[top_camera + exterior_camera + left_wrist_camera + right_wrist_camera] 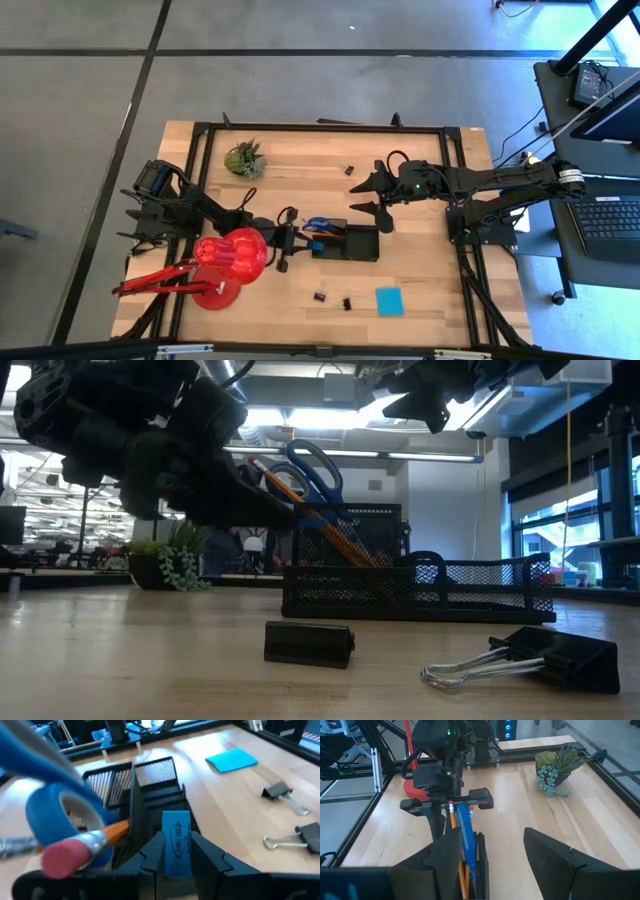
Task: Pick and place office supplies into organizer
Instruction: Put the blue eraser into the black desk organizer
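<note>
The black mesh organizer [350, 243] stands mid-table; blue-handled scissors [318, 225] and an orange pencil [345, 540] stand tilted in its taller left compartment. My left gripper [287, 243] is at the organizer's left end, shut on a blue eraser [176, 840]. My right gripper [376, 196] is open and empty, above the table just beyond the organizer's far right corner. Two black binder clips [320, 296] [347, 302] and the cyan note pad [389, 301] lie near the front edge. A third clip [349, 170] lies toward the far edge. My left gripper pinches the blue eraser by its two long sides [165, 856] between its two fingers [151, 854]. The fingers come from the table's left, slanting down, and lie along the eraser. The eraser's free end [176, 817] sticks out past the fingertips over the organizer's mesh.
A red desk lamp [225, 265] stands close beside my left arm on its near side. A small potted plant [245, 158] stands at the far left. Bare wood lies to the organizer's right and between it and the front clips.
</note>
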### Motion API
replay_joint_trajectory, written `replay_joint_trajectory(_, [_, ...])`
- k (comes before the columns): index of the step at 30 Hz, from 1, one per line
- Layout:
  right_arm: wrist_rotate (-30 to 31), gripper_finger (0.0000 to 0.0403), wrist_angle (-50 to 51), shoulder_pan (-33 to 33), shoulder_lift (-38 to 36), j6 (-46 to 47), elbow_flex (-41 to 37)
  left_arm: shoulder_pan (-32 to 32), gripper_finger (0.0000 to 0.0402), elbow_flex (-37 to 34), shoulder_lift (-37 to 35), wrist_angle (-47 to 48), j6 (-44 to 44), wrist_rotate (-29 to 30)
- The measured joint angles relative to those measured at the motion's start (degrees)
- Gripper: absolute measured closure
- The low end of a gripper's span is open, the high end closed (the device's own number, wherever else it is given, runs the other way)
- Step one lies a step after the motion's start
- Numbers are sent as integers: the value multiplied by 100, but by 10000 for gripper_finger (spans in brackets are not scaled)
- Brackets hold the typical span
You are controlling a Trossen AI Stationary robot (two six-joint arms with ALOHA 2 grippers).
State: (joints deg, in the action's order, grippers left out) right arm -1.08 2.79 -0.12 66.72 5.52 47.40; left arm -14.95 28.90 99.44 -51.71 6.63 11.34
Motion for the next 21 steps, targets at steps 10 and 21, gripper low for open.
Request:
replay_joint_trajectory(10, [0, 186, 1, 0, 0, 1, 0, 5, 333, 291, 291, 74, -291, -27])
replay_joint_trajectory(21, [0, 186, 4, -1, 0, 0, 0, 8, 333, 341, 358, 73, -448, 252])
